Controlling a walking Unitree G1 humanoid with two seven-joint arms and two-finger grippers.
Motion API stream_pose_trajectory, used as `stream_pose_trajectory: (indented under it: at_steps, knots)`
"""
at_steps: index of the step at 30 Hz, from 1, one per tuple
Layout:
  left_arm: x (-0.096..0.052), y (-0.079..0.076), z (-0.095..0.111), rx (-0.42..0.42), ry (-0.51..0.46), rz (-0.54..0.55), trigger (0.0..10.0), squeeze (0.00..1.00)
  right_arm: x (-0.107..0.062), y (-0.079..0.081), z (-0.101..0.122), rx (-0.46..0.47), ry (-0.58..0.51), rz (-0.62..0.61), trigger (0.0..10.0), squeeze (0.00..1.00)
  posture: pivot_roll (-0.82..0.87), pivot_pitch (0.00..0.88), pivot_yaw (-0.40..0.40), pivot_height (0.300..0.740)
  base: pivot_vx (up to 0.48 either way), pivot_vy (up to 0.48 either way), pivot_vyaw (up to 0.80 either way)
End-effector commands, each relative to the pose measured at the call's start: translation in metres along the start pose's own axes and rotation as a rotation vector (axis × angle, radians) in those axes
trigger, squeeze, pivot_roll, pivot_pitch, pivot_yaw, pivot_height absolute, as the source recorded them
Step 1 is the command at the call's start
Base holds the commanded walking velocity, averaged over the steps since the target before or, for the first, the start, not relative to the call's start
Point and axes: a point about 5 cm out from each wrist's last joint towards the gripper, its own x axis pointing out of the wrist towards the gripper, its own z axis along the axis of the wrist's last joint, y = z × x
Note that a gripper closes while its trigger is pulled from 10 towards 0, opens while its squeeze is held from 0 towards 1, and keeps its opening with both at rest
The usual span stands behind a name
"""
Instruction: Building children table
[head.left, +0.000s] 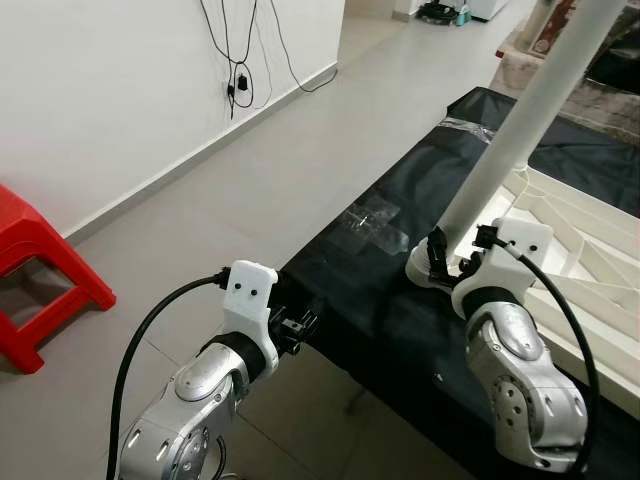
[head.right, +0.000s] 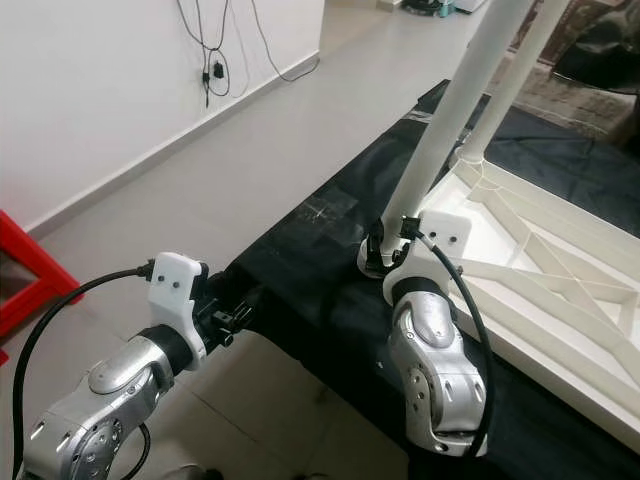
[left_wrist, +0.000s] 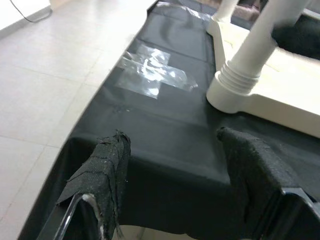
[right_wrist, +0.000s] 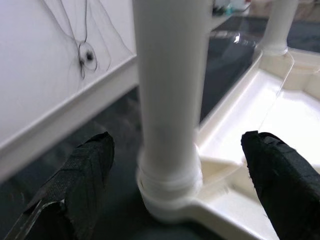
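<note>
Jaws spread on our right gripper (right_wrist: 175, 195), straddling the white leg (right_wrist: 170, 100) at its corner socket; our left gripper (left_wrist: 175, 185), also spread, is at the near edge of the bench. We're likely seating this leg into the upturned tabletop (head.right: 540, 270); next we'd need to close and twist.

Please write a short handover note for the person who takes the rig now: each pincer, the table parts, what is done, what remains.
Right pincer: open, fingers either side of the near white leg at its threaded base, not gripping.
Left pincer: open, holding nothing, at the near edge of the black-covered bench.
White tabletop lies upside down on the bench.
Done: two legs stand in corner sockets, near one and far leg.
Left: whether the near leg is fully tight cannot be told; other corners lie beyond the picture's edge.
</note>
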Motion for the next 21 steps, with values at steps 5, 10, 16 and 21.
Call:
stream_pose_trajectory:
  at_steps: [5, 10, 16, 21]
  knots:
    - [0.000, 0.001, -0.004, 0.004, 0.010, 0.001, 10.0, 0.00, -0.005, -0.044, -0.011, -0.063, 0.079, 0.127, 10.0, 0.00, 0.15, 0.098, -0.105, 0.740, 0.000, 0.000, 0.00]
    - [0.001, 0.000, -0.004, 0.003, 0.008, 0.000, 10.0, 0.00, 0.014, -0.077, 0.000, -0.152, 0.120, 0.124, 10.0, 0.00, 0.15, 0.094, -0.111, 0.740, 0.000, 0.000, 0.00]
    - [0.001, -0.001, -0.005, 0.006, 0.006, 0.001, 10.0, 0.00, 0.025, -0.091, 0.011, -0.203, 0.075, 0.056, 10.0, 0.00, 0.16, 0.095, -0.120, 0.740, 0.000, 0.000, 0.00]
    - [0.000, 0.000, -0.006, 0.016, 0.006, 0.005, 10.0, 0.00, 0.027, -0.087, 0.013, -0.168, 0.015, 0.011, 10.0, 0.00, 0.16, 0.094, -0.119, 0.740, 0.000, 0.000, -0.59]
